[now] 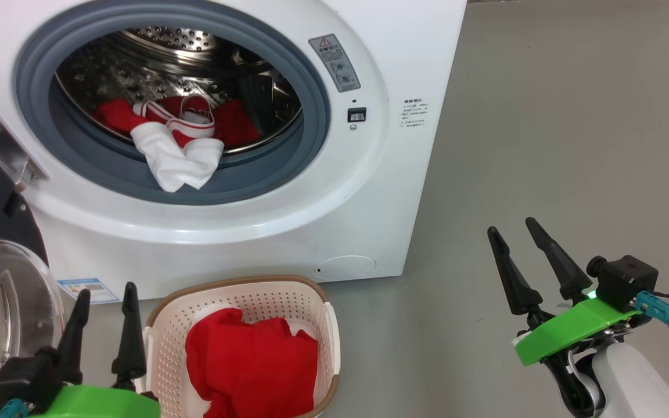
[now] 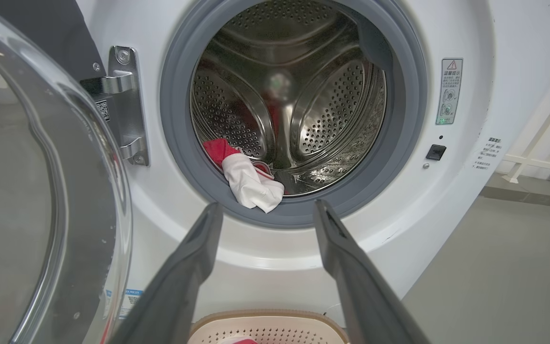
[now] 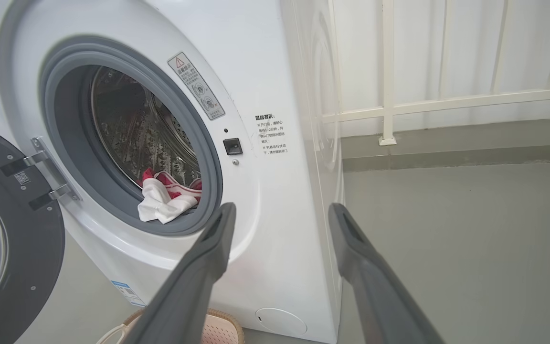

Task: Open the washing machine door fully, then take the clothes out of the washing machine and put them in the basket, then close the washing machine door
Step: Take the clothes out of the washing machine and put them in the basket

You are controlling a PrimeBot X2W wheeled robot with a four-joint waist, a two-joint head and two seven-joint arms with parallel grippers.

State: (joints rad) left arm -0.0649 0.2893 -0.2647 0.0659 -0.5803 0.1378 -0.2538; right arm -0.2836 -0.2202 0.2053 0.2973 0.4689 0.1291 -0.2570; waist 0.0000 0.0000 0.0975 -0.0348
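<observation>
Possibly snagging the red-and-white soft garments [image 1: 177, 145] on the grey rubber gasket [image 1: 265, 181] of the big white washing machine [image 1: 416, 191], or dropping them beside the cream perforated basket [image 1: 236, 283] below. Counted: one heap inside; one red garment [image 1: 253, 360] basketed; left gripper [image 1: 107, 290], right gripper [image 1: 511, 226], both spread, empty; one round glass door [image 1: 6, 302] open.

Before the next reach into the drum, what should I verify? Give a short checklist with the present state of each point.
1. washing machine door open wide: ok.
2. drum emptied: not ok, red and white clothes lie at the opening.
3. basket under the opening, with room: ok, one red garment inside.
4. left end effector open, empty: ok.
5. right end effector open, empty: ok.
6. More garments deeper inside: cannot tell.
</observation>
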